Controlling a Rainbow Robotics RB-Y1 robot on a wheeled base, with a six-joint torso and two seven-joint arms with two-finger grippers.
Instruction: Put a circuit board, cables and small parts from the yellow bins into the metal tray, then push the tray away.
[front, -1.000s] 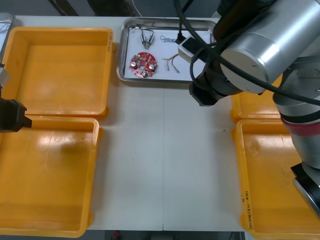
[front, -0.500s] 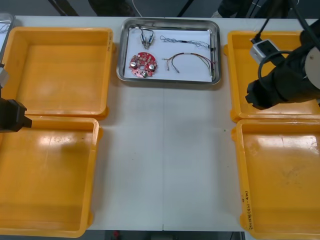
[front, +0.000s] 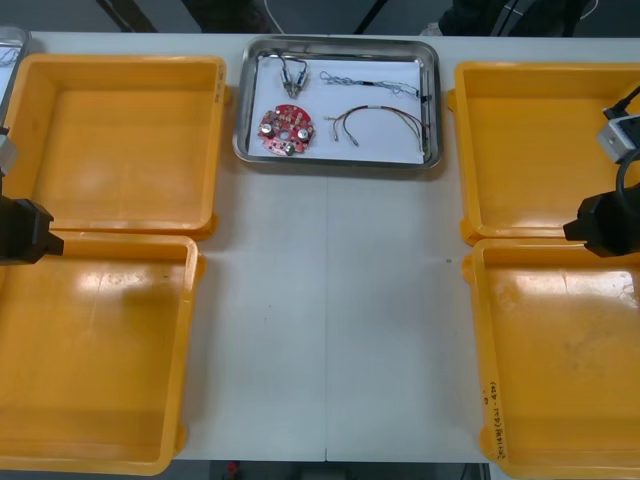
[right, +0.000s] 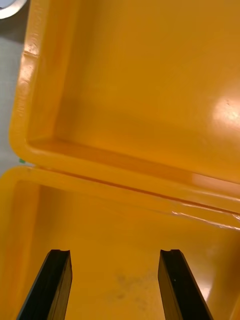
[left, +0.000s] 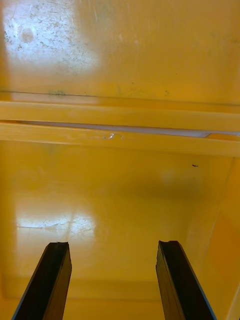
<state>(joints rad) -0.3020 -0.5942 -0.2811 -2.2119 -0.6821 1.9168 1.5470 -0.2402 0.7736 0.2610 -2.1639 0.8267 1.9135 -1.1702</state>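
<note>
With the left gripper (left: 114, 245) at 9 o'clock and the right gripper (right: 116, 252) at 3 both spread and empty, any push still owed should meet the metal tray (front: 338, 42) centrally on its near rim, straight toward 12. Counted: four yellow bins (front: 120, 130), one tray at 12, seemingly three cables (front: 375, 115), one circuit board (front: 287, 130), small parts (front: 292, 70) too clumped to count.

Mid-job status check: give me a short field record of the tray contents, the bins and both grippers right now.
Bins: four yellow plastic bins, no items seen inside
Tray: shiny metal tray with white inside, far middle, between the bins
In tray: round red circuit board; small metal parts; twisted blue and white cable; red and yellow cable
Left gripper: fingers open, holding nothing, left side where the two left bins meet
Right gripper: fingers open, holding nothing, right side where the two right bins meet
</note>
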